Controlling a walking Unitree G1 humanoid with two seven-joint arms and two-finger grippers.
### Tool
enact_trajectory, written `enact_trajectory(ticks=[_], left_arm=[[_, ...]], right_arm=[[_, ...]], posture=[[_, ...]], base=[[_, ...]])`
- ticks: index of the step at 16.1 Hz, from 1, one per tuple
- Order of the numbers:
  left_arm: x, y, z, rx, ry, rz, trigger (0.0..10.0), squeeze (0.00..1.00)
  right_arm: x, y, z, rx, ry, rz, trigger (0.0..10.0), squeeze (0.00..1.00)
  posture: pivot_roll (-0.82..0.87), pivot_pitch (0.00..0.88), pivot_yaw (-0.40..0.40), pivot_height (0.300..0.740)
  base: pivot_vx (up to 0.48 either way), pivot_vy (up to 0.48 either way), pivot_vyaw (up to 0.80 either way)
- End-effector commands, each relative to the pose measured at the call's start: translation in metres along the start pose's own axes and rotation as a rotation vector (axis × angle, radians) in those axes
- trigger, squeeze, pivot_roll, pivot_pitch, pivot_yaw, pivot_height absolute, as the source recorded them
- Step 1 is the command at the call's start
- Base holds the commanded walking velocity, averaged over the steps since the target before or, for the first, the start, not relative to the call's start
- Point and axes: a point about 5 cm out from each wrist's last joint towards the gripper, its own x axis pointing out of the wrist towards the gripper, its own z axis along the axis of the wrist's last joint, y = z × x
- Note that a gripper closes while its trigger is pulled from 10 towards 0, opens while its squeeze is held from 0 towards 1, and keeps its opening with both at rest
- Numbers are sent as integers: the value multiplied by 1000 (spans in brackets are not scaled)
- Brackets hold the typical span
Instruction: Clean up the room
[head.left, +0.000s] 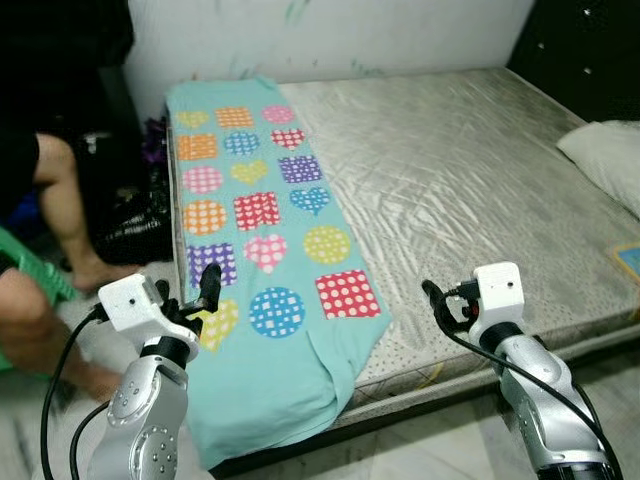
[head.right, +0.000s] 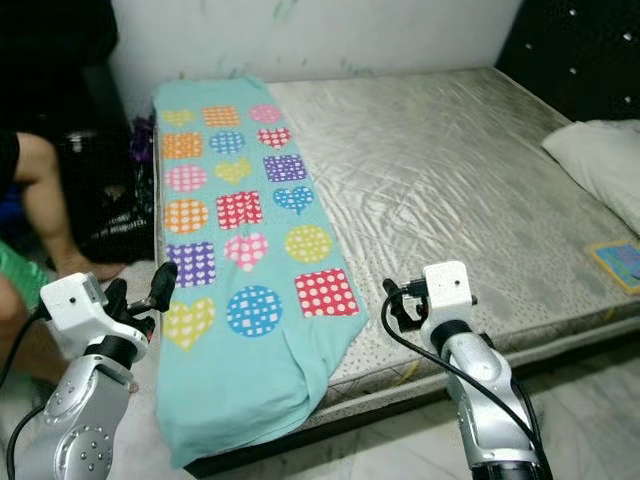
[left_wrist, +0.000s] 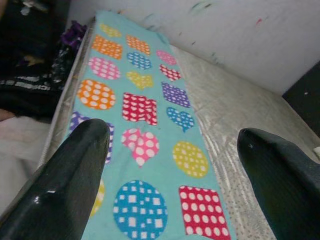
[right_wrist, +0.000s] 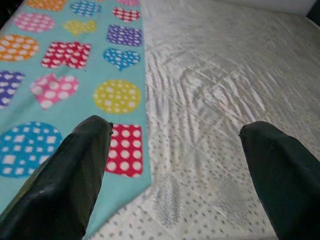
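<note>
A teal blanket (head.left: 262, 230) printed with dotted hearts, circles and squares lies in a long folded strip along the left side of the grey mattress (head.left: 460, 170). Its near end hangs over the front edge. My left gripper (head.left: 200, 295) hovers open at the blanket's near left edge, holding nothing. In the left wrist view its fingers (left_wrist: 75, 170) frame the blanket (left_wrist: 145, 110). My right gripper (head.left: 445, 305) is open above the mattress's front edge, to the right of the blanket. The right wrist view has the blanket's corner (right_wrist: 75, 75) and bare mattress (right_wrist: 215, 75) between its fingers (right_wrist: 70, 170).
A person's bare legs (head.left: 55, 200) are at the left beside the bed, near a green item (head.left: 35, 270) and dark bags (head.left: 130, 215). A white pillow (head.left: 610, 155) and a small blue-and-yellow flat item (head.right: 620, 262) lie at the mattress's right. A black headboard (head.left: 590, 50) stands beyond.
</note>
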Motion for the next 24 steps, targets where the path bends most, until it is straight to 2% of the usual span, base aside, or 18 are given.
enact_trajectory(ticks=[1, 12, 21, 24], left_arm=[[-2, 1, 3, 13, -6, -7, 10000, 0], [-3, -2, 2, 6, 3, -29, 10000, 0], [-4, -4, 0, 3, 17, -36, 10000, 0], [-5, -4, 0, 4, 19, -33, 10000, 0]], right_arm=[[0, -1, 6, -1, -20, -8, 10000, 0], [0, -3, 4, -10, -13, -19, 10000, 0], [0, -8, 3, -5, -8, -41, 10000, 0], [0, -8, 3, -9, -10, -38, 10000, 0]], posture=[[-37, 62, -18, 740], [-36, 65, -20, 740], [-38, 73, -15, 740], [-37, 75, -15, 740]], base=[[0, 0, 0], [44, 0, 0], [0, 0, -708], [0, 0, 0]])
